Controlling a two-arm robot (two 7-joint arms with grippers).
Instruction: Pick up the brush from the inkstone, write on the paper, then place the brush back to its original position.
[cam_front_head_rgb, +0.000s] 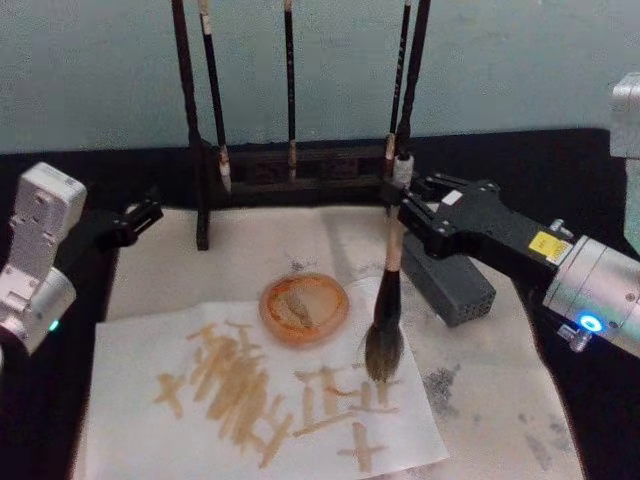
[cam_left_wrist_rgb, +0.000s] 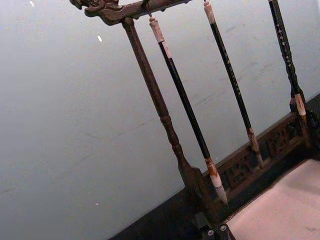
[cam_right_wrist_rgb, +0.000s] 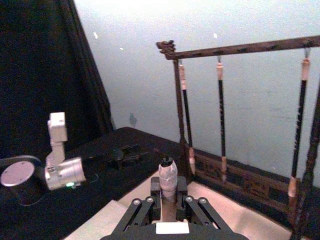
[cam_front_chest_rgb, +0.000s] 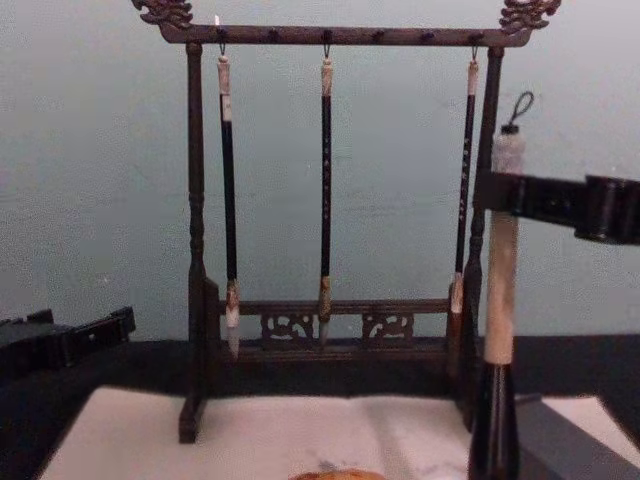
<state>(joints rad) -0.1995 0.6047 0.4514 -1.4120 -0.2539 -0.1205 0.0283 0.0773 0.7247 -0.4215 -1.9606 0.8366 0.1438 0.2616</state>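
Nearest, across the front of the surface: a large off-white creased paper sheet, marked with many ochre strokes. Just behind the strokes, a round orange dish. Right of the dish, over the sheet: the thick calligraphy brush with pale beige handle, black lower section and bushy grey-brown head. Hangs nearly upright, long axis vertical, head down at the strokes; cannot tell whether touching the sheet. Pinched high on the pale handle, just under the cord loop, by the jaws of the black right gripper. Just beside the brush, farther right and under the right arm: the dark grey rectangular inkstone block. Probably mid-writing; for the return, calls for a move back, up and leftward to the rack, staying upright. Parked at the left edge, near the carved dark wooden rack: the left gripper, well apart from the brush
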